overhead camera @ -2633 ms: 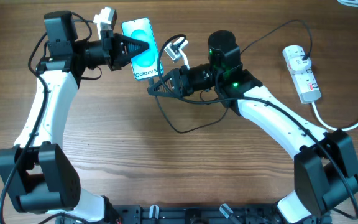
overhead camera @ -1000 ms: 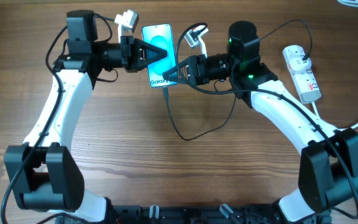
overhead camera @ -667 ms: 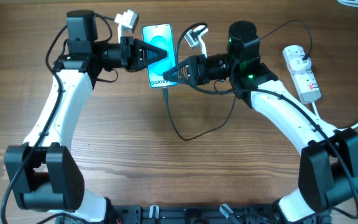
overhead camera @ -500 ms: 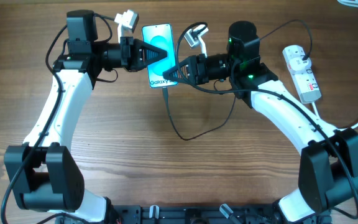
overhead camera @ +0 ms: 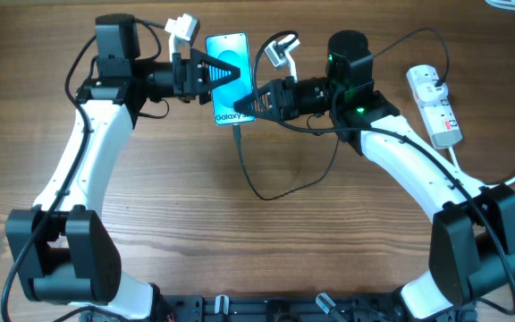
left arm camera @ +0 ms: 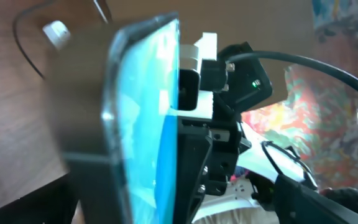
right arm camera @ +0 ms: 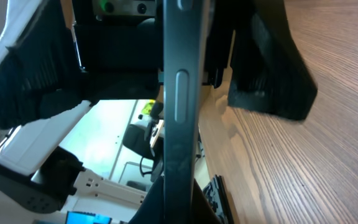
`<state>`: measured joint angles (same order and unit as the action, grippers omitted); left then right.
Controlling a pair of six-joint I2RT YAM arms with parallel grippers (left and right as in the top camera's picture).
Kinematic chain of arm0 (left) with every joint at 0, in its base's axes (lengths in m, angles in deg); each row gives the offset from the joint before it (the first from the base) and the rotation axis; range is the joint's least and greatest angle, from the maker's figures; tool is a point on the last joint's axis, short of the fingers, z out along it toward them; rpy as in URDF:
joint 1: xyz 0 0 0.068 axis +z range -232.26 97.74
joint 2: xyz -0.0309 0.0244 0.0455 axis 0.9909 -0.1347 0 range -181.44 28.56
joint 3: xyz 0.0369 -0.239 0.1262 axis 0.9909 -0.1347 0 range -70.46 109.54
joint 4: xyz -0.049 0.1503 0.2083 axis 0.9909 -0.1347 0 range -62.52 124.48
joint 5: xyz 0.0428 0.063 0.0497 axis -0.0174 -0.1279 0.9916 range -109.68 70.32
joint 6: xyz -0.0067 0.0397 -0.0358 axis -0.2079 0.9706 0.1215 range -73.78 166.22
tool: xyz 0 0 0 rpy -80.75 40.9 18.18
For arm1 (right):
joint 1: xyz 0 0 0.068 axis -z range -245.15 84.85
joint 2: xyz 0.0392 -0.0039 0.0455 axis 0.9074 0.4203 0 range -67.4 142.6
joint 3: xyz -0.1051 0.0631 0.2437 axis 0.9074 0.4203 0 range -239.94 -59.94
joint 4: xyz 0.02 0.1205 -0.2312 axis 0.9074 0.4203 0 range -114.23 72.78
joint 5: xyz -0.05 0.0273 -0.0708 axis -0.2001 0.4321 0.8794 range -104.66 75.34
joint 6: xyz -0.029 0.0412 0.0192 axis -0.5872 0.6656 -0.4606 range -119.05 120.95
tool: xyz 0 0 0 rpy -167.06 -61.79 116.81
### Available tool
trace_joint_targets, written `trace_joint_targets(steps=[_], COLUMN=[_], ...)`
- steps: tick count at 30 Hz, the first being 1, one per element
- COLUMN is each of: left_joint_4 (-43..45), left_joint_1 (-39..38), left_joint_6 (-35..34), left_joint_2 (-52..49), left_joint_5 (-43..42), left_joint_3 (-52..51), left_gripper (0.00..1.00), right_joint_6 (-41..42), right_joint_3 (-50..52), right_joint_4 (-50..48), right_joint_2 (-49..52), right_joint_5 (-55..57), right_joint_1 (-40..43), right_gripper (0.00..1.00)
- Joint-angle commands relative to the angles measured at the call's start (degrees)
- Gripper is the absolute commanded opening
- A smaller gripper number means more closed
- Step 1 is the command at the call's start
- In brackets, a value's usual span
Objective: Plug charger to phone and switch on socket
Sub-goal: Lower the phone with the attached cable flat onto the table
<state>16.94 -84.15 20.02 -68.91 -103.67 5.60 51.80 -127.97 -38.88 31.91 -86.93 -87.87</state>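
Holding slick, rigid glass, your right hand (overhead camera: pixel 248 105) pinches the phone (overhead camera: pixel 226 49) by its edge; left hand (overhead camera: pixel 233 77) spread wide.

phone (overhead camera: pixel 226 76) between left fingers (overhead camera: pixel 202 64) and right fingers (overhead camera: pixel 256 100), charger (overhead camera: pixel 257 183) trailing from its near end onto table (overhead camera: pixel 240 259), socket (overhead camera: pixel 434 105) far right

The word "Galaxy", followed by characters too small to make out, stood on the white strip at the lower end of the phone (overhead camera: pixel 228 76), upper middle of the overhead frame. The red marks on the power strip (overhead camera: pixel 434 105) were unreadable.
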Motion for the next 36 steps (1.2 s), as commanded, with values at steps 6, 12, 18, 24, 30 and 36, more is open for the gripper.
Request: trace_joint_targets(steps=[6,12,18,24,30,36], left_joint_4=[-12.3,-24.9,-27.2,-27.3,-27.3,-27.3], left_joint_1=[3.0,1.3,-0.5,-1.4,-2.1,-2.5], left_joint_6=[2.1,3.3,3.3,3.3,3.3,3.3], left_joint_2=[0.8,0.8,0.8,0.8,0.8,0.8], left_joint_5=[33.0,59.0,67.5,67.6,67.9,69.1], left_joint_3=[-0.1,-0.1,-0.1,-0.1,-0.1,-0.1], left_gripper=[1.00,1.00,1.00,1.00,1.00,1.00], right_joint_6=[-15.2,-22.4,-22.2,-22.2,-22.1,-22.2], right_joint_3=[-0.9,-0.8,0.7,0.7,0.7,0.7], right_joint_4=[22.1,35.1,34.8,33.7,33.0,32.9], right_joint_2=[-0.8,1.4,8.8,15.7,17.5,17.5], right_joint_5=[17.5,37.0,37.7,37.7,37.7,37.8], right_joint_1=[-0.1,-0.4,-0.4,-1.2,-2.4,-2.4], right_gripper=[0.04,0.04,0.04,0.04,0.05,0.22])
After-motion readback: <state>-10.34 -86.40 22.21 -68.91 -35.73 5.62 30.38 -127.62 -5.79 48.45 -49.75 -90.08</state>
